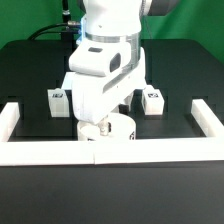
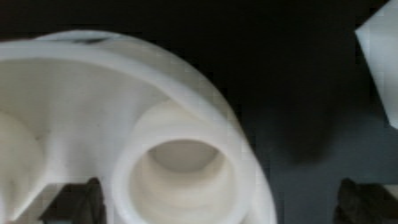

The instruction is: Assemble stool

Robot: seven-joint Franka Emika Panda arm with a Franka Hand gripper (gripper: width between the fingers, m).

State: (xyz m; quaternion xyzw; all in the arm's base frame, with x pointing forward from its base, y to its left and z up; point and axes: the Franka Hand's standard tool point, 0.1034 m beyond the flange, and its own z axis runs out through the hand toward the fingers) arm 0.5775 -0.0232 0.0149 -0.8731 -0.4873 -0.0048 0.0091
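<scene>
- The seat lies on the surface directly beneath the gripper, one socket showing between its fingers.
- The fingers are spread and clamp nothing. I judge this the approach to grasp the seat, so next I must descend squarely over its rim.
- One leg block and a second leg block flank the gripper, apart from it.
- The border rail runs close by, cramping the seat's side.

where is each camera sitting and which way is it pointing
Exterior view: off the arm, outside the near border rail, facing the black table; the white arm stands over the seat, between two leg blocks.
Wrist view: on the wrist, close on the seat's socket; only dark fingertips show.
Shared: the seat.
</scene>
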